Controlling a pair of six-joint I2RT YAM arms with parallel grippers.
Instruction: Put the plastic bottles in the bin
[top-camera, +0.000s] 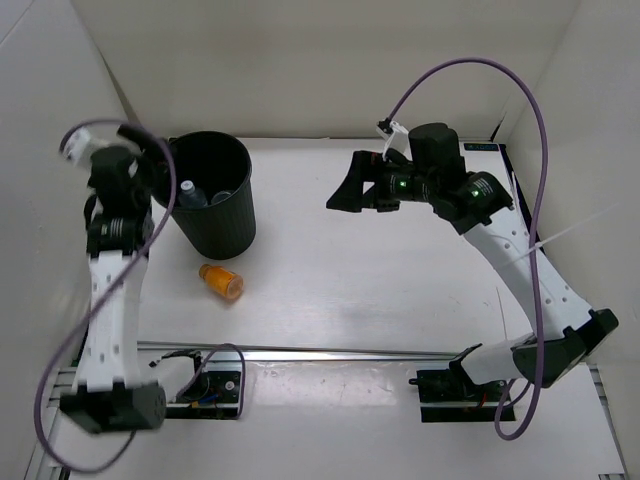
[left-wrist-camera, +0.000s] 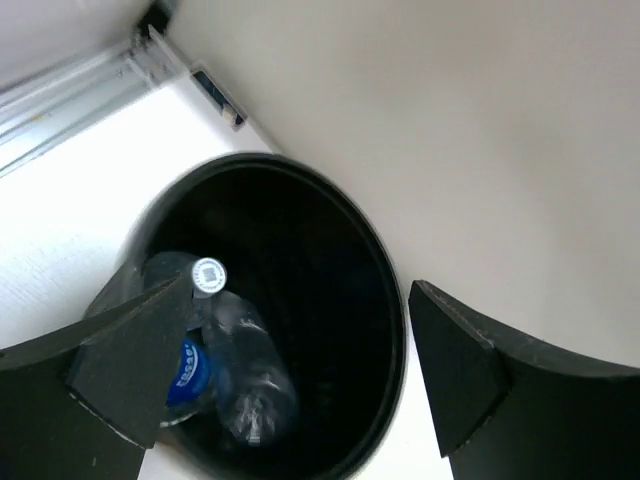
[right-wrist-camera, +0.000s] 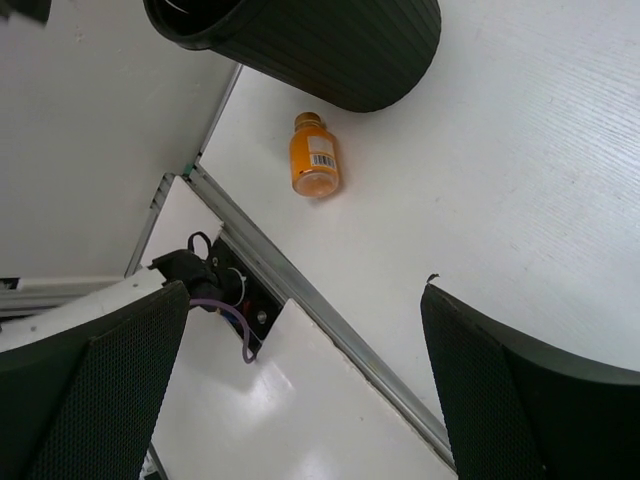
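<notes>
The left claw (left-wrist-camera: 300, 300) hangs spread over the bin (top-camera: 222, 222) at far left; the right claw (top-camera: 343, 196), also spread, is well apart. Seemingly three clear bottles (left-wrist-camera: 245, 365) lie inside, the orange bottle (top-camera: 221, 281) on the tabletop (top-camera: 380, 290) beside it.

no readable words or numbers anywhere. white barcode sticker on the side of the short orange bottle (right-wrist-camera: 316, 168), bars visible, digits too small to make out. white lettering on the blue label (left-wrist-camera: 185, 374) of a clear bottle lying inside the black bin (left-wrist-camera: 330, 300), blurred beyond reading. faint round printed mark on the white cap (left-wrist-camera: 208, 275) of another bottle in the bin, not legible.
</notes>
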